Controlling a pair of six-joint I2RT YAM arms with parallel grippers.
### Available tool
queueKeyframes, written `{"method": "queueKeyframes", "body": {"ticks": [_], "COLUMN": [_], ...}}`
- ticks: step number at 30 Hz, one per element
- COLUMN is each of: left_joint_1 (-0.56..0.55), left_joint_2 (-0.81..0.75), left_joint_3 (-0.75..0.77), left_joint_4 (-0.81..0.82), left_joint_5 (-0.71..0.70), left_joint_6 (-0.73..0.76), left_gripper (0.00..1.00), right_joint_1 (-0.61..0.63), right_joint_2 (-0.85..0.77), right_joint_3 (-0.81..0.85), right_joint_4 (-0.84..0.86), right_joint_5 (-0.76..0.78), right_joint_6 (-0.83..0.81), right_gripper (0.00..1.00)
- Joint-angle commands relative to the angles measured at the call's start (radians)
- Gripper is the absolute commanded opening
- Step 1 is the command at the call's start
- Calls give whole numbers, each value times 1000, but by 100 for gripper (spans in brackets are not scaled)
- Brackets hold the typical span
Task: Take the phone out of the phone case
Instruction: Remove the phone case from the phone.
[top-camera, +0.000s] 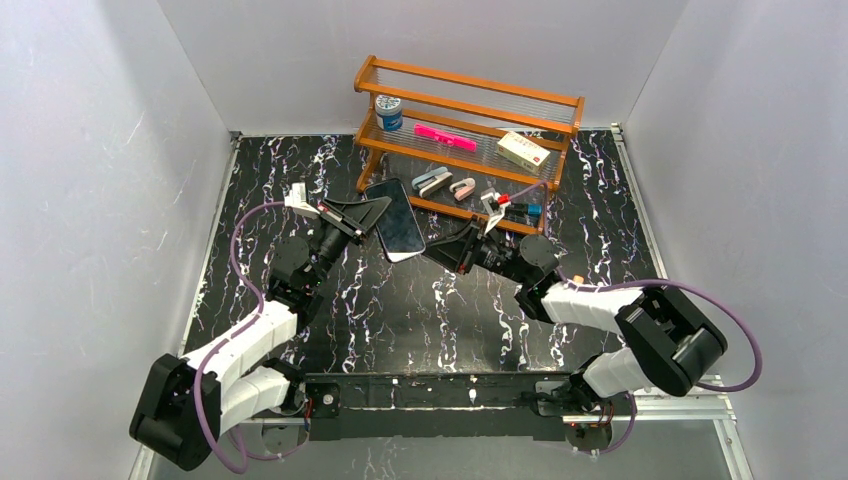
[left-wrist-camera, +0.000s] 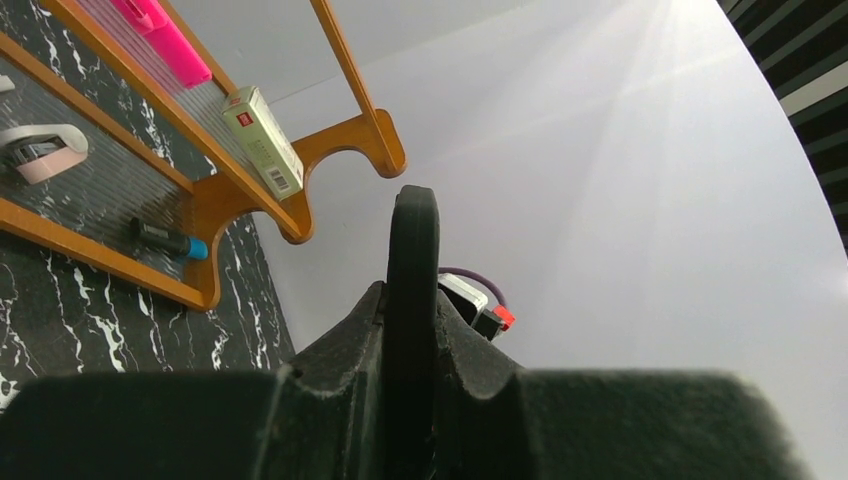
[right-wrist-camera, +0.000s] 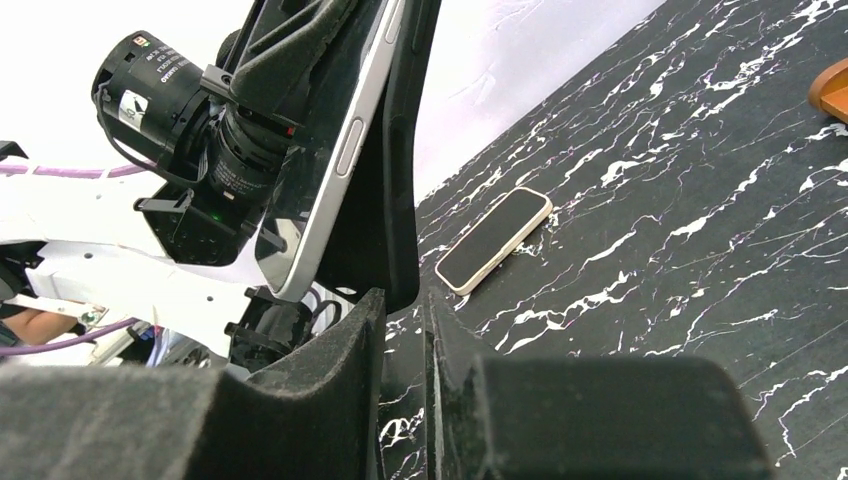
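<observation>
The phone (top-camera: 398, 216), dark screen and silver rim, is held up above the table between both arms. In the right wrist view its silver edge (right-wrist-camera: 335, 165) has come away from the black phone case (right-wrist-camera: 400, 170) at the lower end. My left gripper (top-camera: 368, 213) is shut on the phone's left side; in its wrist view the black slab (left-wrist-camera: 412, 260) stands edge-on between the fingers. My right gripper (top-camera: 447, 248) is opening, the case's lower corner at its fingertips (right-wrist-camera: 372, 310), with a thin gap left between the jaws.
A wooden rack (top-camera: 470, 100) stands behind, holding a blue-lidded jar (top-camera: 388, 112), a pink item (top-camera: 445, 137), a small box (top-camera: 523, 151), clips and a marker. A second phone in a beige case (right-wrist-camera: 493, 240) lies flat on the marble table (top-camera: 420, 310).
</observation>
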Motion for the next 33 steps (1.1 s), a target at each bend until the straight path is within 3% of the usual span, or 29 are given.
{"method": "queueKeyframes", "body": {"ticks": [1,18,23,33], "left_joint_1": [-34,55,58,57], "left_joint_2": [-9,85,97,80], "left_joint_3": [-7,15,22,26], "left_joint_4": [144,141,143,143], "left_joint_5": [55,-13,1,14], "left_joint_6": [-33,128,122,97], "left_gripper": [0,0,0,0], "right_joint_1": [-5,-6,-1,16], "right_joint_2": [-6,-244,-235,-76], "right_joint_3": [63,11,-1,23], "right_joint_4": [-77,-326,-227,-34], "right_joint_5": [40,95,41,-6], "right_joint_6": [-51,-15,107,279], "right_gripper": [28,52,57,58]}}
